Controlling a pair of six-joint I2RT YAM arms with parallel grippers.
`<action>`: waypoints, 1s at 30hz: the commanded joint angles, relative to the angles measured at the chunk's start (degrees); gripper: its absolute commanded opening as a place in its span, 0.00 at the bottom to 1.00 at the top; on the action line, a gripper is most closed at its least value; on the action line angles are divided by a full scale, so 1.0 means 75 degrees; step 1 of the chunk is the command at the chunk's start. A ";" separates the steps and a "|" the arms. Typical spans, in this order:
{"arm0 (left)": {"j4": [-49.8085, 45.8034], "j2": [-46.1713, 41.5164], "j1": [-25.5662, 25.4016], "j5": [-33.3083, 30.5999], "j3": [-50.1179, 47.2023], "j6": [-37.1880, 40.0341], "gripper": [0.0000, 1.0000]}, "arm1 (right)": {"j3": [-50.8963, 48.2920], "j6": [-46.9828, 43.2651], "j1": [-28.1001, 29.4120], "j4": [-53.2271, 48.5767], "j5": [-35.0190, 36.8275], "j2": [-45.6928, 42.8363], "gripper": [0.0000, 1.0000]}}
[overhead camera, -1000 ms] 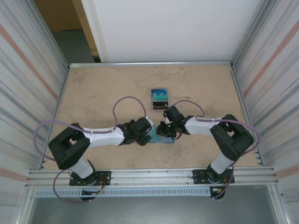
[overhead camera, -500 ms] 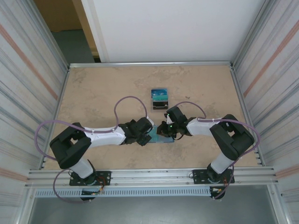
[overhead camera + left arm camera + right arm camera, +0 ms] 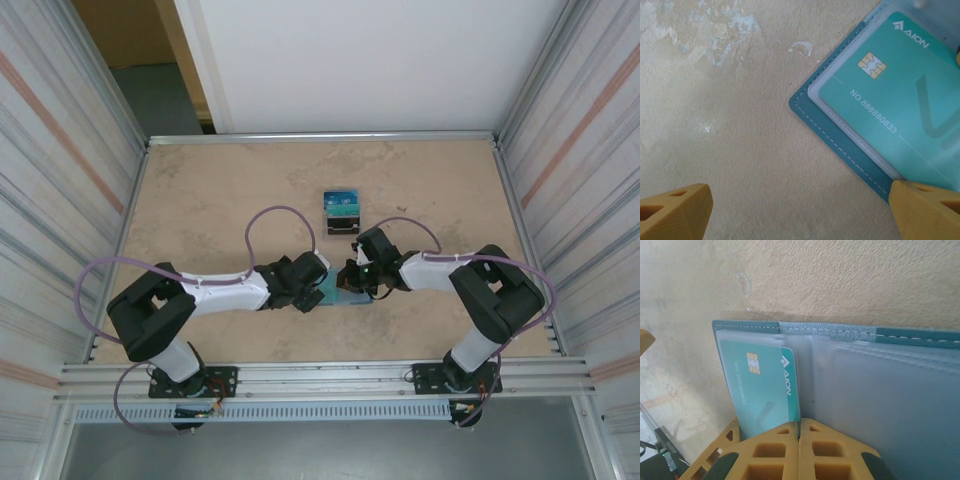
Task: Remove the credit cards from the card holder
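We find the card holder [image 3: 840, 145] open near the tabletop's [image 3: 200, 200] near edge, credit card [image 3: 900, 95] sleeved; left hand [image 3: 800, 210] spread, apparently pinning its edge; right hand [image 3: 799, 429] pressed together at the card, apparently to extract it.

Card holder [image 3: 840, 142]: teal-blue, edged with pale dashed stitching; the inner pockets are faced in frosted clear plastic. Credit card [image 3: 890, 90]: teal face, printed with white lettering and numerals, a gold chip and a darker teal stroke. Counter [image 3: 730, 130]: beige, mottled with paler blotches. Fingers [image 3: 675, 210] of the left hand [image 3: 800, 215] and right hand [image 3: 799, 440]: moulded in yellow-orange.
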 commanded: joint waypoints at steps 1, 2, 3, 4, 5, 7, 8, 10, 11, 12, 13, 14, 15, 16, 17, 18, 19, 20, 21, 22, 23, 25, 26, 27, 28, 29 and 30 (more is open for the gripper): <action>0.0022 0.0175 -0.0120 0.0031 -0.0010 -0.0071 0.93 | 0.0252 -0.0429 -0.0022 -0.0937 0.0177 -0.0215 0.00; 0.0029 0.0163 -0.0128 0.0020 -0.0039 -0.0073 0.93 | 0.0311 -0.0497 -0.0029 -0.1080 0.0258 -0.0223 0.00; 0.0031 0.0152 -0.0125 0.0017 -0.0062 -0.0069 0.93 | 0.0380 -0.0568 -0.0042 -0.1228 0.0324 -0.0207 0.00; 0.0020 0.0151 -0.0121 -0.0004 -0.0077 -0.0062 0.93 | 0.0448 -0.0608 -0.0057 -0.1353 0.0405 -0.0204 0.00; 0.0006 0.0153 -0.0120 -0.0004 -0.0075 -0.0070 0.93 | 0.0498 -0.0644 -0.0051 -0.1456 0.0461 -0.0172 0.00; 0.0009 0.0132 -0.0120 -0.0007 -0.0087 -0.0061 0.93 | 0.0575 -0.0689 -0.0052 -0.1541 0.0506 -0.0158 0.00; 0.0008 0.0122 -0.0121 -0.0005 -0.0099 -0.0061 0.93 | 0.0597 -0.0703 -0.0058 -0.1572 0.0519 -0.0162 0.00; 0.0017 0.0094 -0.0120 0.0018 -0.0110 -0.0070 0.93 | 0.0653 -0.0719 -0.0052 -0.1663 0.0574 -0.0203 0.00; 0.0004 0.0066 -0.0129 0.0036 -0.0109 -0.0096 0.93 | 0.0655 -0.0721 -0.0059 -0.1705 0.0622 -0.0231 0.00; -0.0007 0.0037 -0.0126 0.0044 -0.0116 -0.0118 0.93 | 0.0680 -0.0729 -0.0051 -0.1773 0.0672 -0.0256 0.00; -0.0024 -0.0007 -0.0126 0.0054 -0.0128 -0.0157 0.93 | 0.0703 -0.0738 -0.0054 -0.1836 0.0726 -0.0283 0.00; -0.0029 -0.0062 -0.0121 0.0063 -0.0134 -0.0180 0.93 | 0.0704 -0.0747 -0.0071 -0.1907 0.0776 -0.0307 0.00; -0.0040 -0.0124 -0.0123 0.0076 -0.0148 -0.0203 0.93 | 0.0717 -0.0757 -0.0064 -0.2002 0.0841 -0.0339 0.00; -0.0032 -0.0173 -0.0124 0.0084 -0.0168 -0.0219 0.93 | 0.0739 -0.0780 -0.0063 -0.2083 0.0887 -0.0345 0.00; -0.0041 -0.0228 -0.0120 0.0077 -0.0178 -0.0226 0.93 | 0.0773 -0.0806 -0.0065 -0.2178 0.0940 -0.0370 0.00; -0.0039 -0.0267 -0.0120 0.0096 -0.0181 -0.0239 0.93 | 0.0796 -0.0838 -0.0066 -0.2277 0.0999 -0.0384 0.00; -0.0047 -0.0299 -0.0120 0.0089 -0.0181 -0.0248 0.93 | 0.0820 -0.0850 -0.0066 -0.2333 0.1031 -0.0401 0.00; -0.0061 -0.0316 -0.0126 0.0080 -0.0181 -0.0252 0.93 | 0.0833 -0.0877 -0.0063 -0.2384 0.1064 -0.0435 0.00; -0.0070 -0.0340 -0.0121 0.0077 -0.0170 -0.0254 0.93 | 0.0850 -0.0898 -0.0083 -0.2420 0.1074 -0.0461 0.00; -0.0086 -0.0352 -0.0120 0.0070 -0.0154 -0.0268 0.93 | 0.0864 -0.0901 -0.0080 -0.2453 0.1086 -0.0480 0.00; -0.0100 -0.0371 -0.0120 0.0076 -0.0140 -0.0260 0.93 | 0.0881 -0.0903 -0.0081 -0.2472 0.1084 -0.0509 0.00; -0.0128 -0.0421 -0.0121 0.0083 -0.0083 -0.0266 0.93 | 0.0903 -0.0904 -0.0078 -0.2480 0.1057 -0.0533 0.00; -0.0152 -0.0452 -0.0122 0.0077 -0.0035 -0.0261 0.93 | 0.0917 -0.0891 -0.0075 -0.2491 0.1027 -0.0564 0.00; -0.0154 -0.0485 -0.0123 0.0067 0.0011 -0.0249 0.93 | 0.0927 -0.0862 -0.0078 -0.2510 0.1027 -0.0576 0.00; -0.0159 -0.0534 -0.0120 0.0055 0.0079 -0.0243 0.93 | 0.0917 -0.0827 -0.0083 -0.2515 0.1031 -0.0612 0.00; -0.0164 -0.0585 -0.0120 0.0039 0.0142 -0.0228 0.93 | 0.0882 -0.0773 -0.0078 -0.2509 0.1006 -0.0667 0.00; -0.0158 -0.0617 -0.0121 -0.0004 0.0203 -0.0200 0.93 | 0.0862 -0.0736 -0.0068 -0.2493 0.0994 -0.0721 0.02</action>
